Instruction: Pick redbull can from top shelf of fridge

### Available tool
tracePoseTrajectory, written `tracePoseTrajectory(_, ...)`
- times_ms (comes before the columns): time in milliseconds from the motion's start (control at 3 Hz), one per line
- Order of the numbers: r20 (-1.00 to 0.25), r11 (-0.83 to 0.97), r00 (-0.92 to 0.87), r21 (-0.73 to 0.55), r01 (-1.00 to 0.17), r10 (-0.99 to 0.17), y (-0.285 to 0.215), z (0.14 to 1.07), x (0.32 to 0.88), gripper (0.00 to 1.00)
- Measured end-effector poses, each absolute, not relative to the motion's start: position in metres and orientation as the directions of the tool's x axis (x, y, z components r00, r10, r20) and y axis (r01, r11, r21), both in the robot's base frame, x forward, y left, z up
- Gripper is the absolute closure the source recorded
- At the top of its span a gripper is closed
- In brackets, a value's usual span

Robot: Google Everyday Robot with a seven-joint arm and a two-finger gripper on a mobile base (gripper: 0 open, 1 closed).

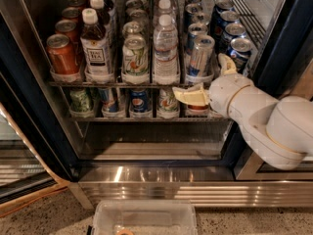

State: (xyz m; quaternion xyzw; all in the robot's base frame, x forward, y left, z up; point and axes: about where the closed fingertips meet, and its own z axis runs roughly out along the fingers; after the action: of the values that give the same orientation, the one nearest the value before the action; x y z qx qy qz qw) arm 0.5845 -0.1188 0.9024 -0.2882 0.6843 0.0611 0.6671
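The fridge point(22, 97) is standing open on a speckled floor point(44, 217), with a clear plastic bin point(144, 214) lying before its steel base point(146, 175). On the top shelf point(112, 84), lanes are holding orange-red cans point(62, 55), tea bottles point(96, 45), water bottles point(165, 53) and Pepsi cans point(239, 50). The redbull can point(201, 55) is standing at the front of its lane. The end effector point(200, 77) is hovering released just before it, fingers spread wide.

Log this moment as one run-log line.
phase: reaching | gripper: open, at front right of top shelf | redbull can: upright in its lane, ahead of the fingers, not yet gripped | held: nothing
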Motion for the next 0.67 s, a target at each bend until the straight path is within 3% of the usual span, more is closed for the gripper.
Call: tracePoseTrajectory(667, -0.947, 0.851, 0.083, -0.314, -0.42, -0.309, -0.115, 0.891, 0.612, 0.4)
